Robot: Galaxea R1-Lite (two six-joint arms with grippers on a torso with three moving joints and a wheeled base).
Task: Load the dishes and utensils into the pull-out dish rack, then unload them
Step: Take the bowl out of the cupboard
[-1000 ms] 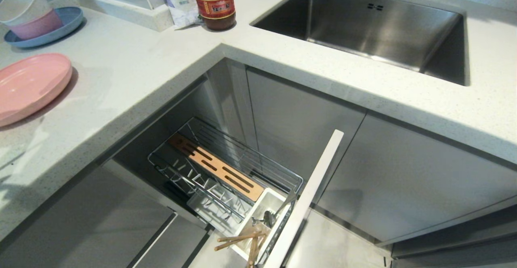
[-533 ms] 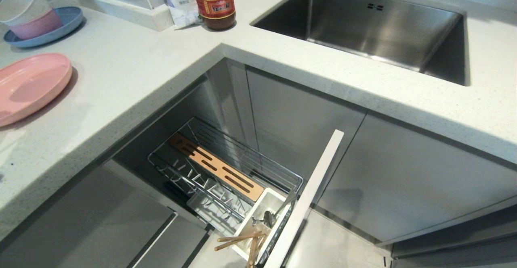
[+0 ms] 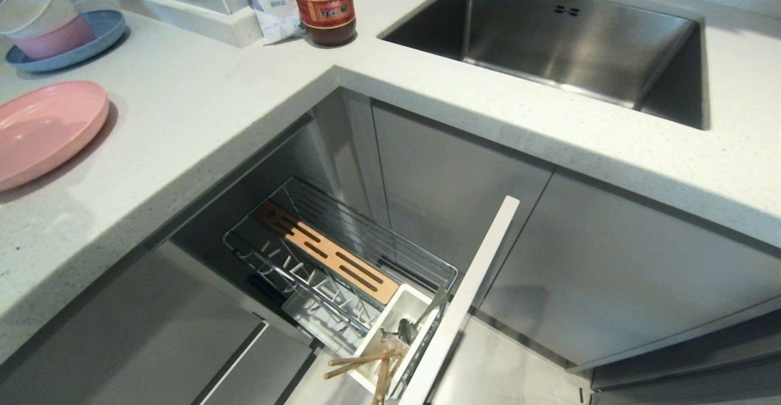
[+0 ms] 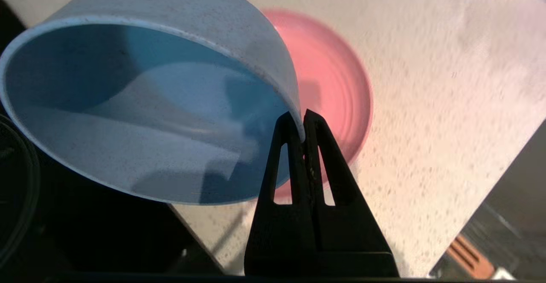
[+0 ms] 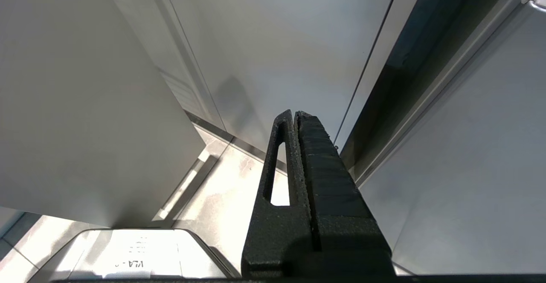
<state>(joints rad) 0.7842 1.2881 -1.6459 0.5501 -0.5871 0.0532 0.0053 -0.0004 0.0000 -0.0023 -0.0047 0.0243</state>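
Blue-grey bowl (image 4: 145,104) clamped in left pincer (image 4: 298,119); countertop (image 3: 201,118) shadows gone.

Blue-grey bowl (image 4: 140,104): matt, faintly speckled. Pink plate (image 3: 43,127): smooth, slight sheen. Countertop (image 3: 201,106): pale speckled stone. Sink (image 3: 549,39): brushed steel. Dish rack (image 3: 341,258): chrome wire; slotted block (image 3: 326,252): wood.

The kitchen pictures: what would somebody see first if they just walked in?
Probably the blue bowl, held up close by its rim in the left gripper above the counter, with the pink plate lying under it. Next comes the wire dish rack pulled out below the counter, with chopsticks and a spoon in its white cup. The big steel sink shines behind.
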